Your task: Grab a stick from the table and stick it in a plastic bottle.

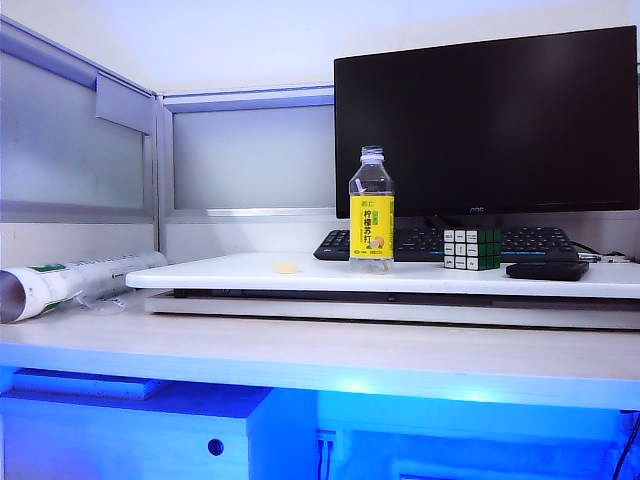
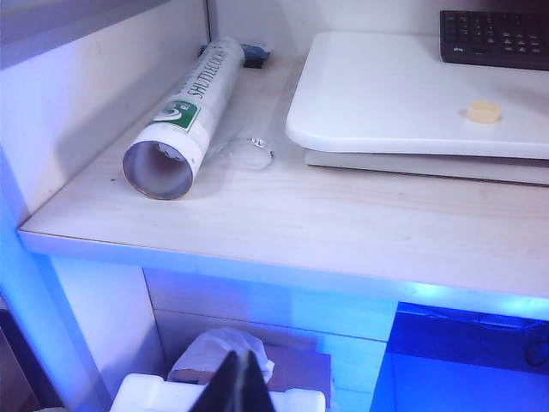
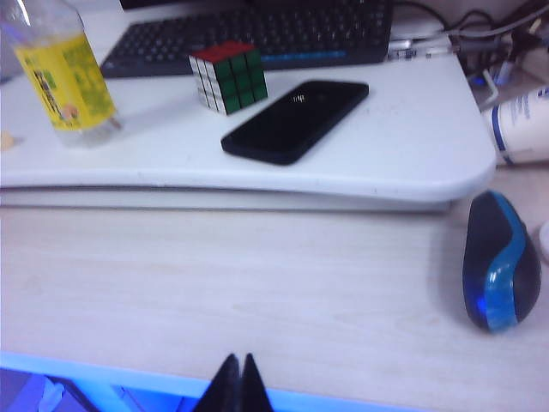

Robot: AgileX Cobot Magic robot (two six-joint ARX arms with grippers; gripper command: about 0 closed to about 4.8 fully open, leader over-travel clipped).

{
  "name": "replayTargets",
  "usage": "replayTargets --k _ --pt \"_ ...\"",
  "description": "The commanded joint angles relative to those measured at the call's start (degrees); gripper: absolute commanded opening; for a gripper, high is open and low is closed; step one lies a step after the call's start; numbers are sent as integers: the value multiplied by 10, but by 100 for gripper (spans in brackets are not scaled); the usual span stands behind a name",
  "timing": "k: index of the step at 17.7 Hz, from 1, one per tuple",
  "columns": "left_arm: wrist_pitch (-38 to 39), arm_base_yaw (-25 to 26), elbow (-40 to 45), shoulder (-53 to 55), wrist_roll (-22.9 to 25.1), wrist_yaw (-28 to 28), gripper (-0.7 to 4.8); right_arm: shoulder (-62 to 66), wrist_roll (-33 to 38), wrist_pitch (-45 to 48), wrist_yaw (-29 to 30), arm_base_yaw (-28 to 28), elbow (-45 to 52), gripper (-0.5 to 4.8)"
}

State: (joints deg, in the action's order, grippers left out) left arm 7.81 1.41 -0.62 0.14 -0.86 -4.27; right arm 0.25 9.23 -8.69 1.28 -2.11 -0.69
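The clear plastic bottle (image 1: 371, 210) with its yellow label stands upright on the raised white board (image 1: 250, 272) of the table (image 1: 300, 350). It also shows in the right wrist view as the bottle (image 3: 64, 77). The stick is out of view in every frame. My left gripper (image 2: 243, 365) is shut and empty, low in front of the table's front edge (image 2: 257, 257). My right gripper (image 3: 238, 365) is shut and empty too, just before the table's front edge (image 3: 171, 365). Neither arm shows in the exterior view.
A white rolled tube (image 2: 184, 116) lies at the far left, a small clear piece (image 2: 251, 153) beside it. On the board are a yellowish lump (image 1: 287, 267), a Rubik's cube (image 3: 229, 77) and a black phone (image 3: 296, 120). A blue mouse (image 3: 500, 262) sits right. Keyboard (image 1: 420, 243) and monitor (image 1: 485, 120) stand behind.
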Motion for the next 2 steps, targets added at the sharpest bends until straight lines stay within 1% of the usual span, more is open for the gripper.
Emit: replayTargets --k 1,2 --pt "0 0 0 0 2 0 -4 0 -3 -3 2 -1 0 -2" --pt "0 0 0 0 2 0 -4 0 -3 -3 2 0 0 -2"
